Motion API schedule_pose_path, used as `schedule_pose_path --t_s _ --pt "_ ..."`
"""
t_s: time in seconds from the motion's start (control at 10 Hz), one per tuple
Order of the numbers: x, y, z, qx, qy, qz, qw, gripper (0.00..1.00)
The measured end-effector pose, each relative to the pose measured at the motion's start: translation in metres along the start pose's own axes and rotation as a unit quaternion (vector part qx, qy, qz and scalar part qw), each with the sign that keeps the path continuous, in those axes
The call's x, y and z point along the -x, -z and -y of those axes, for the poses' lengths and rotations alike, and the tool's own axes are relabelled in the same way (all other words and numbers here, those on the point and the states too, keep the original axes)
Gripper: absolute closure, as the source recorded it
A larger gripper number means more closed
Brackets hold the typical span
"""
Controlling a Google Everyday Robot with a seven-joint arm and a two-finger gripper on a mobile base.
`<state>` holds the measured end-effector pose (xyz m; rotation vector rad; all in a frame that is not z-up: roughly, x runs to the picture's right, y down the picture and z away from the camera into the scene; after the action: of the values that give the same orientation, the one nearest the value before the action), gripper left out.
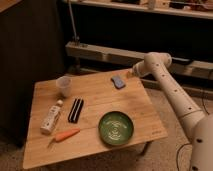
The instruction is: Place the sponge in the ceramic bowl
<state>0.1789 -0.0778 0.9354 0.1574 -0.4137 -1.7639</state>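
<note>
A: While the arm (172, 92) reaches in from the right, where is the gripper (128, 75)?

B: Over the far right corner of the wooden table (105, 97), just beside the sponge (118, 81). Whether it is parted or closed, I cannot tell.

A: And the sponge?

B: It lies flat near the table's far edge, well apart from the ceramic bowl (106, 120), which sits near the front edge.

A: Anything else?

B: A white cup (63, 86), a black bar (76, 110), a white bottle (51, 118) and a carrot (66, 135) are on the left half.
</note>
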Motion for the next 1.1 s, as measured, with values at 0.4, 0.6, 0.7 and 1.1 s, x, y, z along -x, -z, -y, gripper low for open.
schedule_pose_path --t_s 0.4,0.6,0.7,1.1 --pt "0.003 -0.032 0.003 -0.014 0.049 0.041 0.9979 0.20" --pt "0.010 -0.047 0.009 -0.021 0.069 0.049 0.9962 0.20" --pt "0.010 -0.052 0.013 -0.021 0.076 0.046 0.9958 0.20" --pt "0.010 -0.059 0.030 -0.001 0.084 -0.055 0.9950 0.20"
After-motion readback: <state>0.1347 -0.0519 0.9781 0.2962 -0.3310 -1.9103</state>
